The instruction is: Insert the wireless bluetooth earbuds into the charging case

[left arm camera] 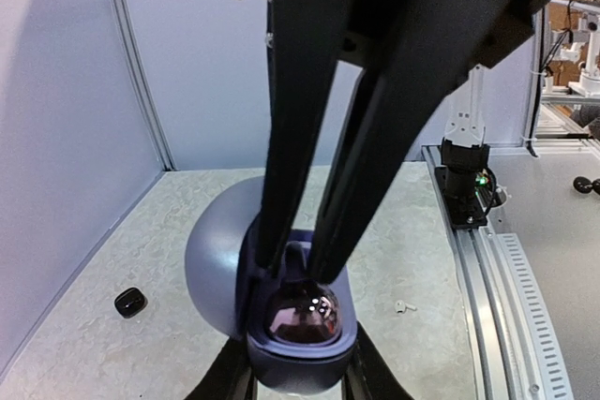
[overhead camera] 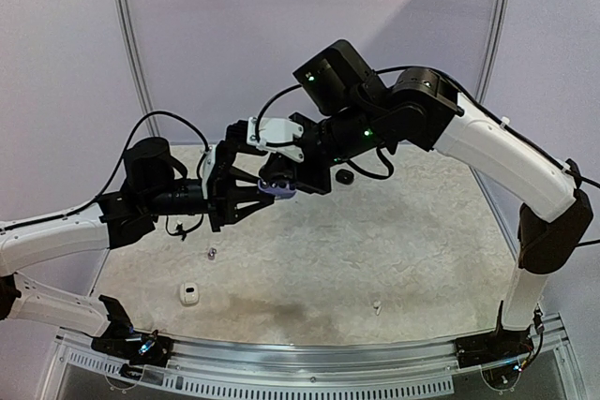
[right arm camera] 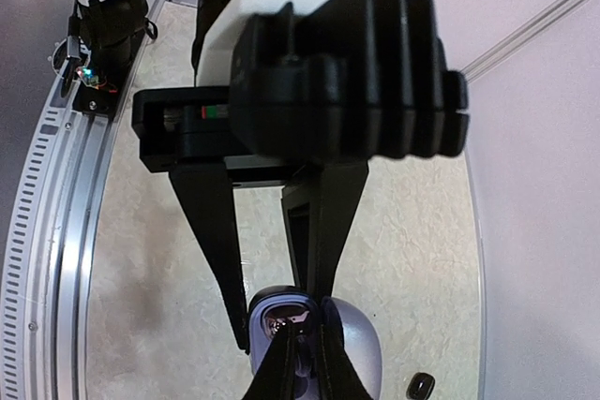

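My left gripper (overhead camera: 255,196) is shut on the lavender charging case (left arm camera: 211,259), held above the table with its lid open; its fingers (left arm camera: 370,372) clamp the base from both sides. A glossy dark earbud (left arm camera: 302,314) sits in the case. My right gripper (left arm camera: 300,267) reaches down into the case from the other side, tips just above that bud, with a narrow gap between them. Whether they pinch anything is hidden. In the right wrist view the same case (right arm camera: 361,344) lies under the right fingertips (right arm camera: 289,325). A white earbud (overhead camera: 376,306) and a tiny silvery one (overhead camera: 212,253) lie loose on the table.
A small white case (overhead camera: 190,293) lies near the front left of the mat. A small black case (overhead camera: 344,176) sits towards the back, also visible in the left wrist view (left arm camera: 129,302). Metal rails (left arm camera: 506,306) edge the table, and walls close the back.
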Tool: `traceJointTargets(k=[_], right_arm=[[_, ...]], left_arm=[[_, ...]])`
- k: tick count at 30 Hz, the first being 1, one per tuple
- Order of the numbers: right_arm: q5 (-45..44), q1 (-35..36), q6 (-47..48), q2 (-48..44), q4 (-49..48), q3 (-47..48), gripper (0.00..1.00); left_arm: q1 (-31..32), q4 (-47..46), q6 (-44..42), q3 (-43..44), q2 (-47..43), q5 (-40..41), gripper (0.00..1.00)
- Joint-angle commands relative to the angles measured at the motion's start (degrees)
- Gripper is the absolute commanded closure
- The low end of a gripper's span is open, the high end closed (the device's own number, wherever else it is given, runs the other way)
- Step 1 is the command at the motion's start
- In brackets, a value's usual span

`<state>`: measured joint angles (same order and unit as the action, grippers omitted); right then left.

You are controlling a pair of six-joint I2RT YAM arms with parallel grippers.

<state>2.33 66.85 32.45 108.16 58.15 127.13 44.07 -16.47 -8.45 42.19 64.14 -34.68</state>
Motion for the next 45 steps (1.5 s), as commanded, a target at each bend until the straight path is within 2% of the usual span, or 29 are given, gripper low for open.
traceJointTargets(k=[1,10,20,26,40,45], right_arm=[[1.2,0.1,0.2,-1.2,1.3,1.2,0.91],[0.5,0.1,0.8,1.6,2.8,1.2,0.98],[-0.3,0.2,1.9,3.4,3.6,1.3,1.00],[-1.3,0.1,1.4,3.7,3.1,1.3,0.94],[-5.0,0.1,-0.4,0.9,2.3,-1.2,0.87],[-4.2,0.0,-0.5,0.2,2.0,-1.9,0.92]], left_arm=[[0.1,-1.0,-0.3,-1.0,-1.1,-0.3,1.00],[0.1,-1.3,-0.6,-1.0,-1.3,0.2,1.00],[0.1,-2.2,-0.4,-1.1,-1.1,1.6,1.00],[0.1,-2.4,-0.6,-1.4,-1.3,2.0,1.00],[0.1,-2.4,-0.7,-2.1,-2.0,1.5,1.00],[0.1,-2.4,-0.8,-2.1,-2.0,1.4,1.00]])
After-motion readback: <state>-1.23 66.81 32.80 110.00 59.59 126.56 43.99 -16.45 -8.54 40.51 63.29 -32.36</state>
